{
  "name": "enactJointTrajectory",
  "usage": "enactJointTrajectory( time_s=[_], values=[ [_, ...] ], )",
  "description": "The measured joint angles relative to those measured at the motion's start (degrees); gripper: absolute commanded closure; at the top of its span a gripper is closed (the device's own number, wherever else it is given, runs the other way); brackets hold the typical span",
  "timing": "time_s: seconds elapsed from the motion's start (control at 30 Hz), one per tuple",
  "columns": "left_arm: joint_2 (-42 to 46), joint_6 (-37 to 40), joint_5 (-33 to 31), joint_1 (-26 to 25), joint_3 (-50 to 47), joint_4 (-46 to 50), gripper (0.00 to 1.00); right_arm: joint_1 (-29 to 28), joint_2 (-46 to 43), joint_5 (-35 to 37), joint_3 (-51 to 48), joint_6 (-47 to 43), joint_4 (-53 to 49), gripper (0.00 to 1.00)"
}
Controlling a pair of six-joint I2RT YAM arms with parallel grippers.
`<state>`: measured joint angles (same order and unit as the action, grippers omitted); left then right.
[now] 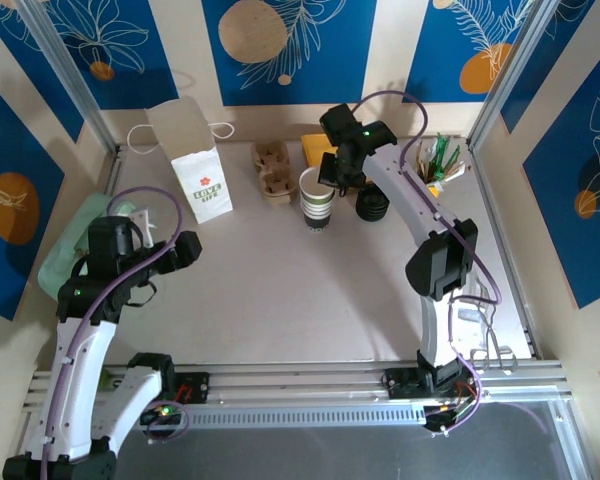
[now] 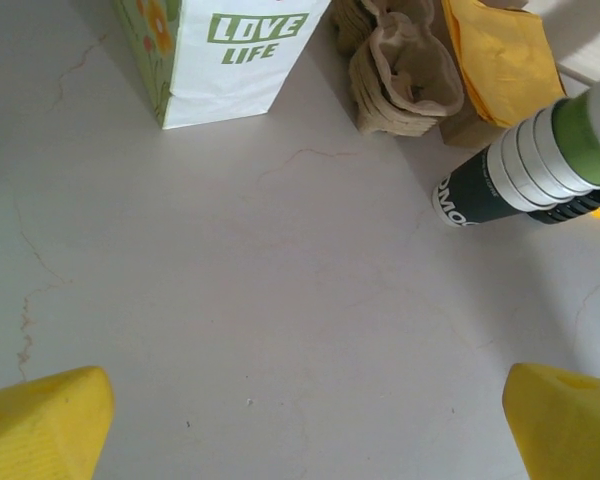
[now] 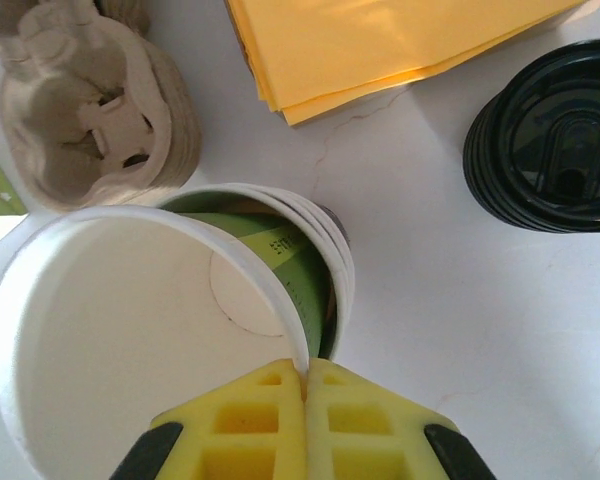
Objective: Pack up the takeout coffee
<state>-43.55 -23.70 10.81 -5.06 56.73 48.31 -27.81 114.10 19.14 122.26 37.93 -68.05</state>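
Paper bag [image 2: 230, 60]: upper part cut off by the top edge.
Cup stack [image 2: 520, 170]: mouth runs off your right edge.
Top cup [image 3: 110, 330]: near wall cropped at the bottom edge.
Left gripper [image 2: 300, 440], pads [image 2: 40, 425]: clipped by the bottom corners.
Holder contents [image 1: 438, 155]: too small for you to tell.

Bright, even, diffuse light falls from above, leaving only faint, soft-edged shadows on the pale counter [image 1: 280, 290] beside the arms. The overhead view is sharp throughout. In the left wrist view the yellow pads [image 2: 40, 425] of the left hand [image 2: 305, 428] blur at the bottom corners, and upright things lean outward. In the right wrist view the right hand [image 3: 305, 380] and the white cup [image 3: 110, 330] look soft, and the black lids [image 3: 555, 140] carry a dull sheen.
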Motion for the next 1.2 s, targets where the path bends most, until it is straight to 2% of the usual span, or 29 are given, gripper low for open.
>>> enactJointTrajectory(
  time_s=[0.3, 0.57, 0.73, 0.87, 1.2],
  values=[
    [0.0, -0.02, -1.07, 0.0, 0.0, 0.63, 0.01, -0.22, -14.38, -1.14, -1.7, -2.91, -0.76, 0.97],
    [0.0, -0.09, -1.57, 0.0, 0.0, 0.63, 0.01, -5.9, -28.13, -5.95, -16.0, -5.57, 4.39, 0.96],
    [0.22, -2.16, -1.31, 0.0, -0.22, 0.28, 0.0, -10.86, -31.1, -6.1, -25.53, -6.03, 7.23, 0.95],
    [1.03, -4.42, 1.49, 0.0, -2.1, -1.88, 0.01, -13.29, -31.93, -6.03, -32.44, -5.97, 9.14, 0.95],
    [0.76, -8.15, 6.23, -0.09, -5.03, -6.29, 0.03, -14.99, -32.52, -4.96, -46.62, -3.21, 16.65, 0.95]
  ],
)
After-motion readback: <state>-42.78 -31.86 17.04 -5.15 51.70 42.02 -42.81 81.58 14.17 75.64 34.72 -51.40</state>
